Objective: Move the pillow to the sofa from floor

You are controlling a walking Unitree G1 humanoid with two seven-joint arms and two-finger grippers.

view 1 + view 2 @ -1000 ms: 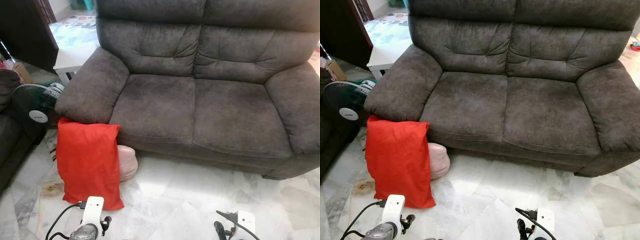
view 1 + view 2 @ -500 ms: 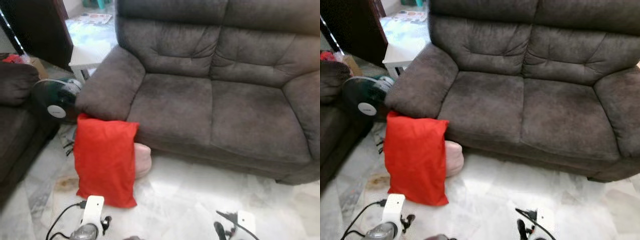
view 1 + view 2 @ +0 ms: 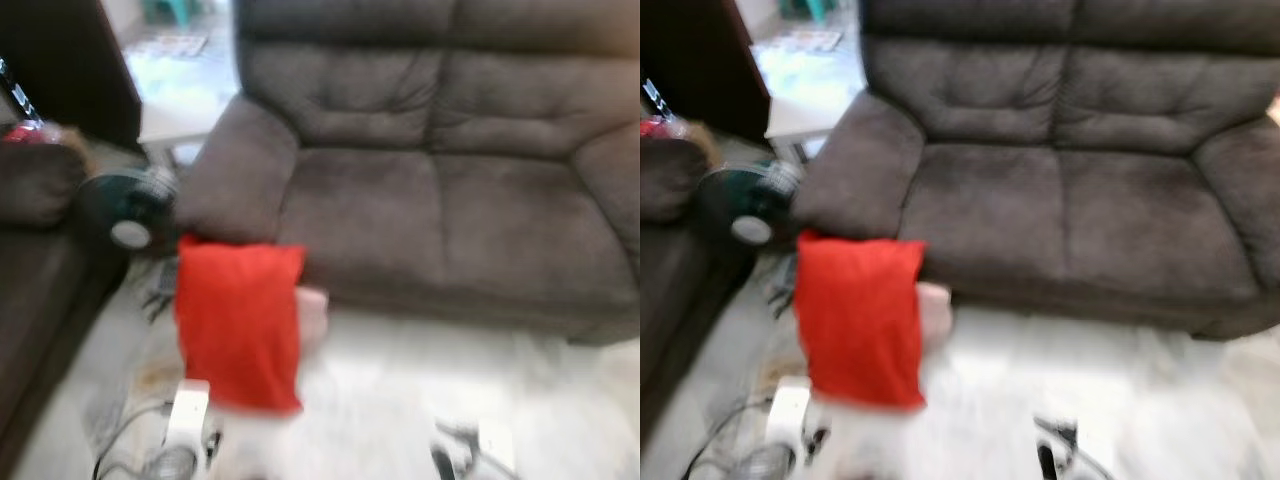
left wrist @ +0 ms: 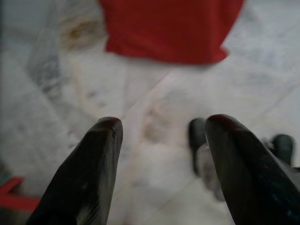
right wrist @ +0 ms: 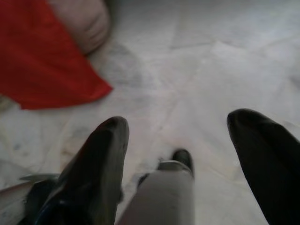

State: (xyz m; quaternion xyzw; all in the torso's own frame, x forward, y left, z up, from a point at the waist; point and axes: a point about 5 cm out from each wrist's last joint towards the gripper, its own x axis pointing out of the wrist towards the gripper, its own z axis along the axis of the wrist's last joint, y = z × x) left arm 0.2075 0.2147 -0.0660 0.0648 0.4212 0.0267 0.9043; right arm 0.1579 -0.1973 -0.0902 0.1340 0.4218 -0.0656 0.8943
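Compared with a second ago, the whole picture has slid to the right and become blurred, so it is the camera that moved with the robot's turn or step, not the things. The red pillow (image 3: 238, 330) now sits nearer the middle of your head views, which I judge means the robot is lining itself up with it, but no reach has started. The pillow stands on the marble floor (image 3: 400, 380), leaning against the front of the dark brown sofa (image 3: 440, 200) just under its left armrest, with a pink cushion (image 3: 312, 318) tucked behind it. A fan (image 3: 128, 205) stands to the left, beside the armrest. Your left gripper (image 4: 159, 164) hangs low above the floor with its two black fingers spread wide apart and nothing between them; the pillow's lower edge lies ahead of it, not touching. Your right gripper (image 5: 183, 168) is also spread wide and empty, above bare floor, with the pillow corner off to one side. You will probably need to come closer before either gripper can reach the pillow.
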